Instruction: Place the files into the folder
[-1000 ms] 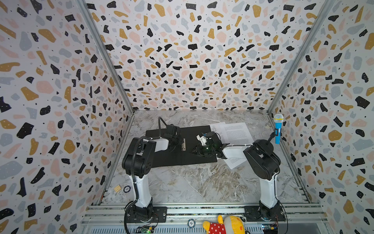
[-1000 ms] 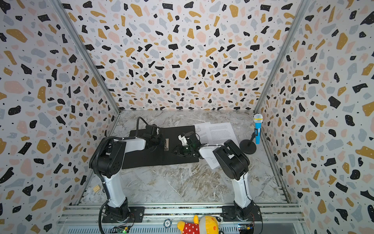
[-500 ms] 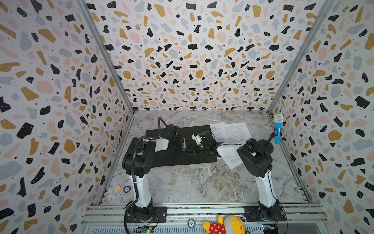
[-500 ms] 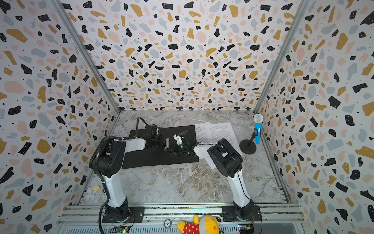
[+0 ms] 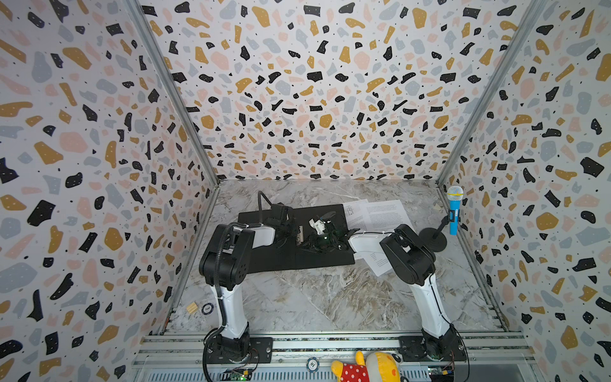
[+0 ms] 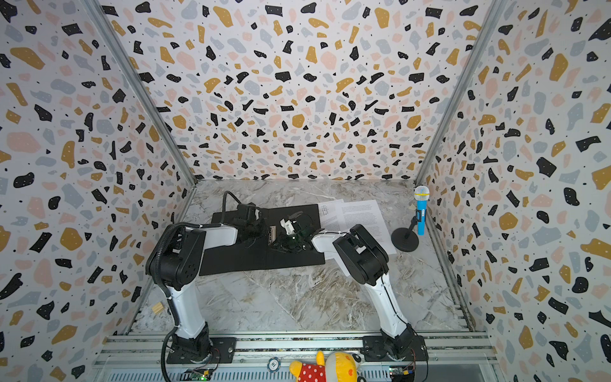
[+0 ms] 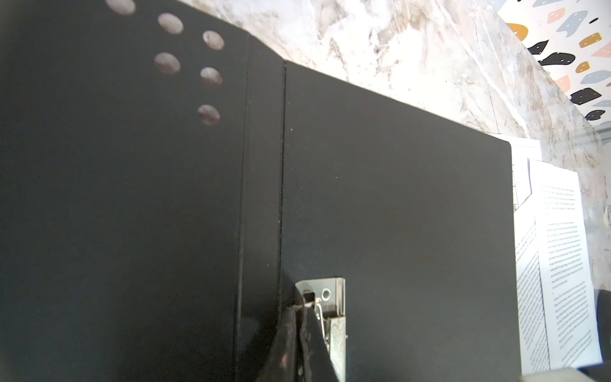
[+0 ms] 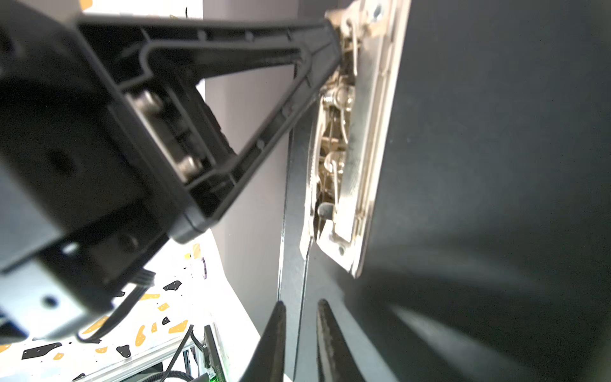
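Black on its inner face, the flat rectangular folder is lying opened out on the grey-veined marble tabletop. Its silver metal spring clip is sitting just beside the spine crease. The left gripper is pressing its fingertips together at one end of that clip. It seems to be pinching the clip's thin wire lever, though the close wrist view is too dark to be sure. The right gripper is hovering low over the spine crease near the clip's other end. Its fingers are standing only a narrow slit apart and are gripping nothing that shows. The loose white printed paper sheets, the files, are lying fanned over one another on the marble. They are just beside the folder's right edge and outside it, partly passing under the right arm. A blue toy microphone on a black round stand is standing near the right wall.
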Motion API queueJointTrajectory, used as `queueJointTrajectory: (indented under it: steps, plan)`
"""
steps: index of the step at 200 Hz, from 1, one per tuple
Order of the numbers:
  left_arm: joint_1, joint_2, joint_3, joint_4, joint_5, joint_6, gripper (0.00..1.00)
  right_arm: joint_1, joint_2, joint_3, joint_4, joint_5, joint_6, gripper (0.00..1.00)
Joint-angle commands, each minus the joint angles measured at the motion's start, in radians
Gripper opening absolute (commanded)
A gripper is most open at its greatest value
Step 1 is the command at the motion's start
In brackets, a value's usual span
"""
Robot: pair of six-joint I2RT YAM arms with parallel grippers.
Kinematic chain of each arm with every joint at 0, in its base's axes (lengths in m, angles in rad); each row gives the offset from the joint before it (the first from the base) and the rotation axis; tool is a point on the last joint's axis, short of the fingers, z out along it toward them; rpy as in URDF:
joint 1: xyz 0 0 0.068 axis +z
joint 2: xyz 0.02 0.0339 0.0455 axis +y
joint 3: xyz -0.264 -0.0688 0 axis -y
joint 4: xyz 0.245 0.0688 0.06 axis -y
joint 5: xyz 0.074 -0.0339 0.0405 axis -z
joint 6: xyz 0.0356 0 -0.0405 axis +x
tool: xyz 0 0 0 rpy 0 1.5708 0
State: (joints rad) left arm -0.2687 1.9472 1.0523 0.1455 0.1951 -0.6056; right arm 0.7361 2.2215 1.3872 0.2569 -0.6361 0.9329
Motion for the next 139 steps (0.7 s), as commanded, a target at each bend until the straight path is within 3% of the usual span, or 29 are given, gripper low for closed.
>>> queueJointTrajectory:
  steps: [1, 139]
  plan:
    - [0.005, -0.001, -0.024, -0.005, 0.011, 0.015, 0.06, -0.001, 0.01, 0.04, -0.021, -0.007, -0.016, 0.2]
    - [0.005, -0.002, -0.025, -0.011, 0.01, 0.022, 0.06, -0.023, 0.086, 0.126, -0.041, -0.019, -0.014, 0.17]
